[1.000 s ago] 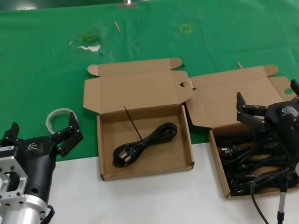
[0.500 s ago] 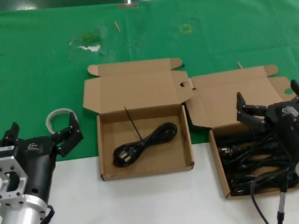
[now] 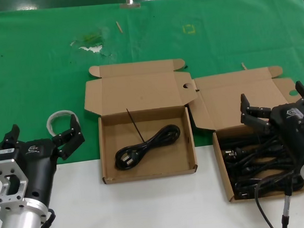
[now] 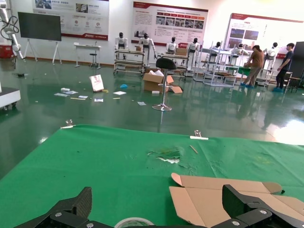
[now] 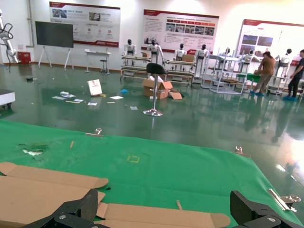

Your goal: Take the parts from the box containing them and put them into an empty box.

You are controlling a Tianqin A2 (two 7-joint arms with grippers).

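While my left gripper (image 3: 43,136) waits wide open and empty at lower left, my right gripper (image 3: 275,105) hangs open, empty, over the cords (image 3: 259,161) at lower right

We see a squarely set shallow brown cardboard box (image 3: 149,172) holding one looped black power cord (image 3: 146,145); beside it, an askew twin box (image 3: 223,170) holds tangled black cords (image 3: 254,161), both lids open.

Matt brown cardboard boxes (image 3: 140,96) sit on green cloth (image 3: 39,75).
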